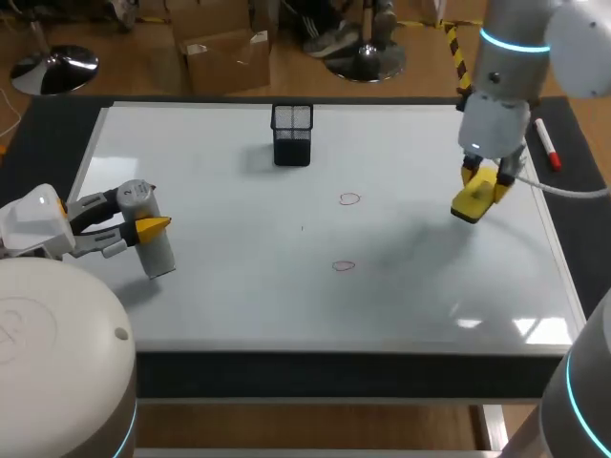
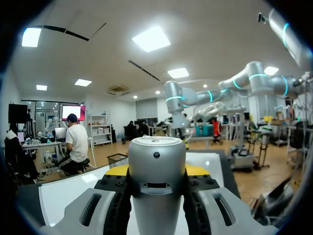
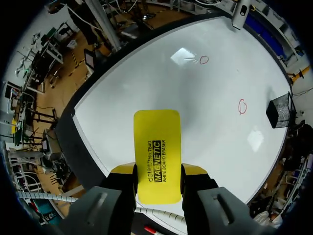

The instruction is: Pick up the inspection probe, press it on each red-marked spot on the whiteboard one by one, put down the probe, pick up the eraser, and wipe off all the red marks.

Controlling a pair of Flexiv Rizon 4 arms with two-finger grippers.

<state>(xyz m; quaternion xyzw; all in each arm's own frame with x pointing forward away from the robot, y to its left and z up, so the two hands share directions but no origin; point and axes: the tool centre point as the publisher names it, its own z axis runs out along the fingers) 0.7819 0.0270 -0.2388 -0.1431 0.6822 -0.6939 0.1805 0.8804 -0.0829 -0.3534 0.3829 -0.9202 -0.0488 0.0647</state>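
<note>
A grey cylindrical probe (image 1: 158, 254) is held up above the whiteboard's (image 1: 239, 315) left side, with my left gripper (image 1: 148, 227) shut on it. In the left wrist view the probe (image 2: 156, 166) fills the gap between the fingers (image 2: 117, 171). My right gripper (image 1: 482, 181) hangs over the board's right part, shut on a yellow eraser (image 1: 473, 203). The eraser (image 3: 156, 152) juts out ahead of the right gripper (image 3: 157, 171), above the board. Two small red rings (image 1: 349, 198) (image 1: 344, 265) are drawn near the board's middle, left of the eraser; the right wrist view shows both rings (image 3: 204, 60) (image 3: 242, 106).
A black mesh holder (image 1: 292, 134) stands at the back middle of the board and also shows in the right wrist view (image 3: 279, 110). A red-capped marker (image 1: 546, 143) lies off the board's right edge on the dark table.
</note>
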